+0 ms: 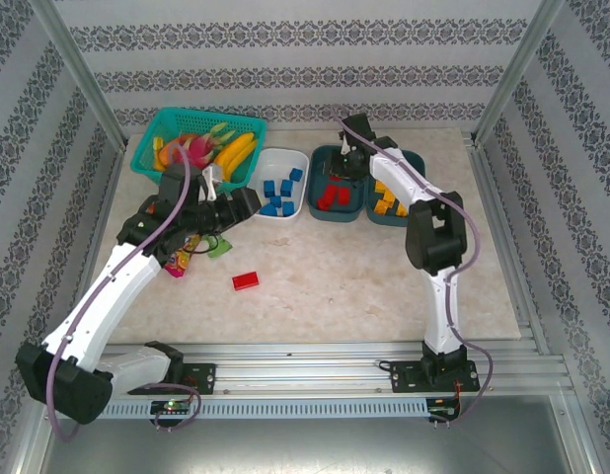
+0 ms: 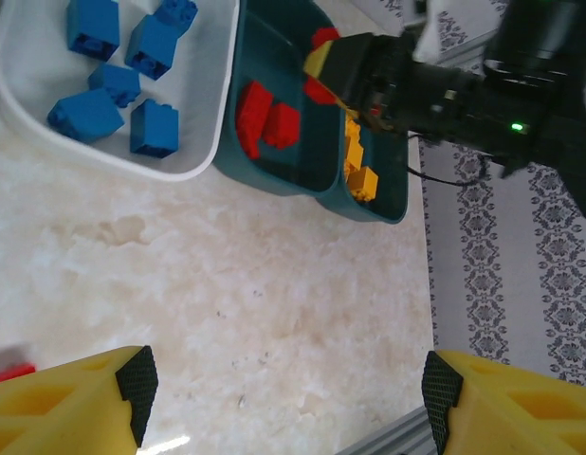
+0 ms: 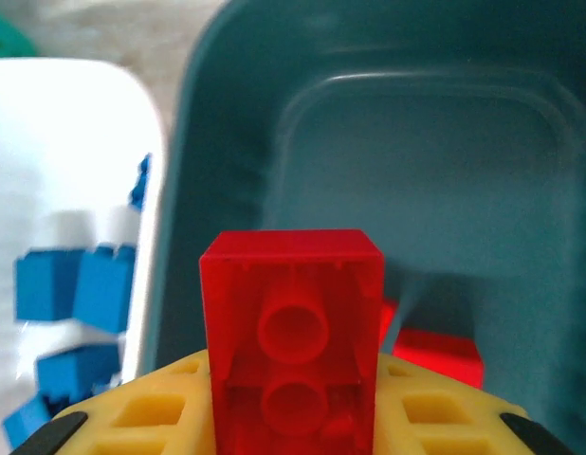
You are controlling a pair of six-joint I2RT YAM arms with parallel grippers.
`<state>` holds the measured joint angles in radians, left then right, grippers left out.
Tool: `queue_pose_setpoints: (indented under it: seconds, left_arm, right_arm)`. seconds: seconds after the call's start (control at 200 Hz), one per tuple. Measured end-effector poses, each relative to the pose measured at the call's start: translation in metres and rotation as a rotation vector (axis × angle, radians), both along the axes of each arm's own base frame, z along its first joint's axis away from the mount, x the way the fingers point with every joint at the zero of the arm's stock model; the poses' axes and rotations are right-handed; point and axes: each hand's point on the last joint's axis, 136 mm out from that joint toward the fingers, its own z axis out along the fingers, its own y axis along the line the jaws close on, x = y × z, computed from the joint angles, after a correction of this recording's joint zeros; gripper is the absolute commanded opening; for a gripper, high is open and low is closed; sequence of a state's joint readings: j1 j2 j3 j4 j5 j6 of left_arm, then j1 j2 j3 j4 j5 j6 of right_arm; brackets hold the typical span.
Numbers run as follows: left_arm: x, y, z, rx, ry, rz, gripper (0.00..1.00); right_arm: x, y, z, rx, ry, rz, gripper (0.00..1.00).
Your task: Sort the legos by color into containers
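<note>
**Red brick gripped over the middle teal tub**

The right end effector [image 3: 291, 417] is closed on a red brick [image 3: 291, 284], which sits between its yellow fingers. In the right wrist view the brick's hollow underside faces the camera, with two round tubes in a line. Its long axis runs along the fingers, and its free end sticks out past them toward the inside of the middle teal tub [image 3: 227, 142]. Other red bricks [image 3: 435, 355] lie on the floor of that tub, beneath and to one side of the held one.

From above, three tubs stand side by side at the far part of the counter [image 1: 364, 276], each with its long axis running from near to far. The white tub [image 1: 303, 202] is on the left and holds the blue bricks [image 1: 278, 193]. It touches the middle teal tub. The right teal tub [image 1: 416, 158] holds the yellow-orange bricks [image 1: 387, 204].

The left end effector [image 2: 288, 389] is open. Its two yellow fingers stand wide apart with nothing between them, over bare counter just short of the white tub, and it points toward the row of tubs.

A loose red brick [image 1: 246, 280] lies flat on the counter, well apart from the tubs and nearer the left arm. Its long axis runs roughly left to right, a little tilted.

A turquoise mesh basket [image 1: 201, 120] stands at the far left, beside the white tub. A colourful snack bag [image 1: 184, 261] lies partly under the left arm.
</note>
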<state>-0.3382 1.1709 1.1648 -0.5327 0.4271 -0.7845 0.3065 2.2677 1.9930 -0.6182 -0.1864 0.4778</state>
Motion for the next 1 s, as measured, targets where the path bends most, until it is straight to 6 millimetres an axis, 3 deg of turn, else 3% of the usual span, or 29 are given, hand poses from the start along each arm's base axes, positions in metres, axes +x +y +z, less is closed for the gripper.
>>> queue_pose_setpoints:
  seconds: [0.13, 0.27, 0.46, 0.624, 0.734, 0.874, 1.004]
  left_arm:
    - [0.016, -0.008, -0.001, -0.011, -0.004, -0.014, 0.76]
    - [0.026, -0.013, 0.002, -0.012, -0.017, -0.024, 0.76]
    - [0.026, -0.014, 0.006, -0.014, -0.031, -0.036, 0.76]
    - [0.027, -0.015, 0.009, -0.017, -0.038, -0.038, 0.76]
    - [0.030, -0.016, 0.023, -0.022, -0.069, -0.041, 0.76]
    - [0.032, -0.017, 0.044, -0.025, -0.123, -0.049, 0.76]
    - [0.022, -0.008, 0.050, 0.009, -0.137, -0.038, 0.76]
  right_arm:
    - [0.019, 0.005, -0.027, 0.038, 0.059, -0.059, 0.37]
    - [0.034, 0.007, -0.042, 0.066, 0.088, -0.103, 0.38]
    - [0.051, 0.006, -0.052, 0.099, 0.106, -0.141, 0.54]
    - [0.048, 0.004, -0.057, 0.094, 0.134, -0.150, 0.59]
    - [0.045, 0.003, -0.057, 0.083, 0.138, -0.141, 0.59]
    - [0.028, 0.001, -0.047, 0.035, 0.131, -0.110, 0.58]
    - [-0.008, 0.010, 0.005, -0.012, 0.030, -0.030, 0.59]
